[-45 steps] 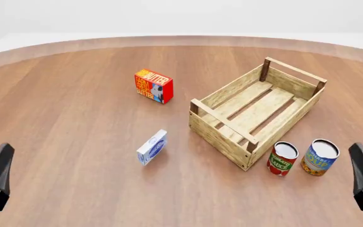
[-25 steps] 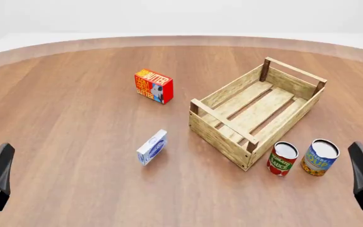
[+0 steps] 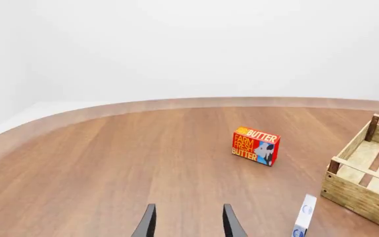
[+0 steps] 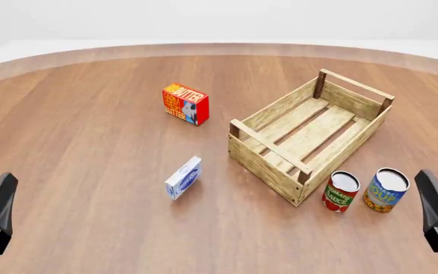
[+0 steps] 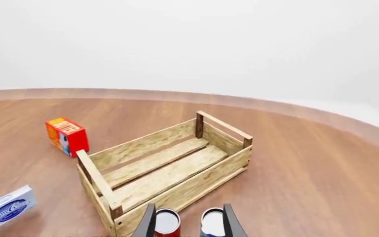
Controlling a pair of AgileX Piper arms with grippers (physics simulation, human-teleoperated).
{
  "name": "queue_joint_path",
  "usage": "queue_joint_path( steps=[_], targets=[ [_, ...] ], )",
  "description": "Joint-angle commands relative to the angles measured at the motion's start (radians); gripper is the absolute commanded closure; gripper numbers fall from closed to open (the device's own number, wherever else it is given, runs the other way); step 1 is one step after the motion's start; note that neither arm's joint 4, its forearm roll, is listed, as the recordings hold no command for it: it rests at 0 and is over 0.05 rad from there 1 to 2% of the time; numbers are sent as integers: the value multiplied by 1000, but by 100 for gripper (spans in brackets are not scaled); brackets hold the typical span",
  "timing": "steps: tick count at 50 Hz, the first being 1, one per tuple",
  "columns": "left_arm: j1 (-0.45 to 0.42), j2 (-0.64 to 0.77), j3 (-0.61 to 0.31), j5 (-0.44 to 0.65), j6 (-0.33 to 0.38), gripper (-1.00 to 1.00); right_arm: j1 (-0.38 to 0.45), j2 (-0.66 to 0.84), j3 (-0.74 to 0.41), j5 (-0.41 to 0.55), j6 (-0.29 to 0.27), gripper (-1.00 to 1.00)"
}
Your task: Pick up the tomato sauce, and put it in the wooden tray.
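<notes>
Ahead of the right end effector (image 5: 189,223), just beyond its fingertips, stand two cans side by side on the counter (image 4: 89,142): the sauce (image 4: 341,192), red-labelled with a green band and silver top, and the soup (image 4: 385,190) just beside it on the outer side. The tray (image 4: 310,134) lies right past the sauce, its near corner post almost touching the can, and holds nothing. That end effector's fingers stand moderately apart, gripping nothing. The left end effector (image 3: 188,222) is likewise parted and unladen, well away from the cans, with a butter box (image 4: 185,104) far ahead of it and a cream-cheese box (image 4: 183,177) nearer. By my reading this is the approach step, with no grasp yet made. The next move calls for the right arm to descend and centre on the sauce alone, clearing both the soup and the corner post, before closing.
</notes>
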State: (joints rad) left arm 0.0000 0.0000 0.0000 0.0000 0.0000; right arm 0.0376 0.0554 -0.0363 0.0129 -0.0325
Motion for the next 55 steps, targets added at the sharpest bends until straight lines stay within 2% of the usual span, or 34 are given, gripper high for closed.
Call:
queue_joint_path(
  steps=[1, 25, 55],
  targets=[
    [0, 0, 0, 0, 0, -100, 20, 38, 3, -21, -10, -100],
    [0, 0, 0, 0, 0, -100, 73, 165, 3, -110, -27, -100],
    [0, 0, 0, 0, 0, -100, 122, 414, 32, -302, -17, -100]
  ],
)
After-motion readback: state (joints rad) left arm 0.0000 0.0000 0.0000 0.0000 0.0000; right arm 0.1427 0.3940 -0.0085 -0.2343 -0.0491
